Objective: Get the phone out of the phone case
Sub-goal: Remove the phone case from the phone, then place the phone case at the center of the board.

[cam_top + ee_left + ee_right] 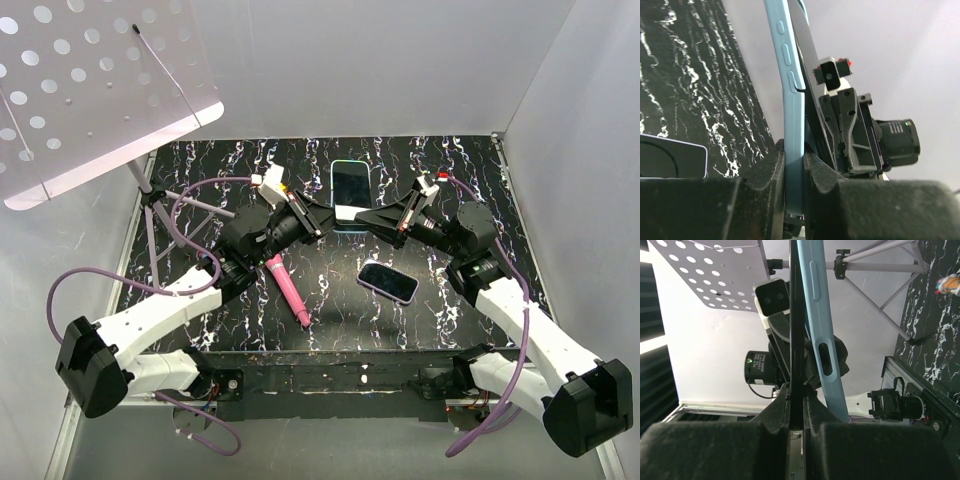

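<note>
Where the two arms meet above the middle of the table, you have the phone case (791,100) held roughly flat in the air, with the phone (796,300) only partly seated in it. Your left gripper (794,161) is clamped on the light blue rim of the case. Your right gripper (796,397) is pinched tight on the thin dark edge of the phone. In the right wrist view the blue shell stands away from the dark slab near the fingers and meets it farther up.

Below lies the black, white-veined table (200,165). It carries a second phone (388,282), dark and lying flat near the right arm, and a pink pen (288,292) near the left arm. A perforated music stand (80,90) on a tripod stands at the far left, and plain white walls (400,60) close in the space.
</note>
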`<state>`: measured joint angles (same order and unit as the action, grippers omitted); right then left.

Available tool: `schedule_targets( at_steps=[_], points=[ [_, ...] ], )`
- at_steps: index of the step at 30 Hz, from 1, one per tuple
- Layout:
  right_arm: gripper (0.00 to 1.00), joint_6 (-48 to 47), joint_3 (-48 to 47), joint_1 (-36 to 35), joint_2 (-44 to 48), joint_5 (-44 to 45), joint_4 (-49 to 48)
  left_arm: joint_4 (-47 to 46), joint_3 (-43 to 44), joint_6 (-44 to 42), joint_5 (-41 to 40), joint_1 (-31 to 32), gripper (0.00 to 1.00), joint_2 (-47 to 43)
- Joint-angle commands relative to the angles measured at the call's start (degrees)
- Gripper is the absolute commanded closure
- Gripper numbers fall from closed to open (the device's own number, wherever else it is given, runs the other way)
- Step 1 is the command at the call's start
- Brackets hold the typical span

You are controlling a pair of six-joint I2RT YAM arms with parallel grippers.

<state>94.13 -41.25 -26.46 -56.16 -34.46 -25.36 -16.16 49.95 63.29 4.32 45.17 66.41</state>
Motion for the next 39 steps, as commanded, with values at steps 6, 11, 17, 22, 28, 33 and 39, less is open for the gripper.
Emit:
schedule_targets(
  at_steps=[6, 11, 17, 22, 28, 33, 39],
  points=[
    [0.99, -10.35, 1.62, -1.05, 6.94, -5.88, 5.49, 15.81, 7.26, -3.7, -17.76, -2.62, 1.0, 3.8],
    [0.99, -12.99, 4.43, -0.96, 9.93, -6.15, 9.96, 12.5, 7.62, -1.76, -13.37, -6.58, 1.0, 12.76],
    [0.99, -36.96, -4.96, 0.7, 10.64, 4.38, 43.32, 15.18, 20.5, -12.11, -2.58, -12.2, 1.0, 30.49],
    [0.99, -45.08, -7.35, 3.6, 11.69, 10.2, 51.99, 17.74, 31.68, -18.89, 3.76, -15.8, 1.0, 43.95],
    [0.99, -47.19, -6.47, 6.85, 11.34, 8.09, 54.54, 26.78, 52.38, -20.3, 12.02, -19.5, 1.0, 61.26],
    [0.99, -47.63, -6.21, 9.05, 10.99, 7.21, 54.98, 31.11, 60.61, -19.26, 11.86, -21.17, 1.0, 68.49],
    [0.99, -47.81, -6.65, 10.64, 9.14, 5.9, 54.28, 25.66, 61.75, -13.1, 13.17, -23.72, 1.0, 71.92]
  ],
)
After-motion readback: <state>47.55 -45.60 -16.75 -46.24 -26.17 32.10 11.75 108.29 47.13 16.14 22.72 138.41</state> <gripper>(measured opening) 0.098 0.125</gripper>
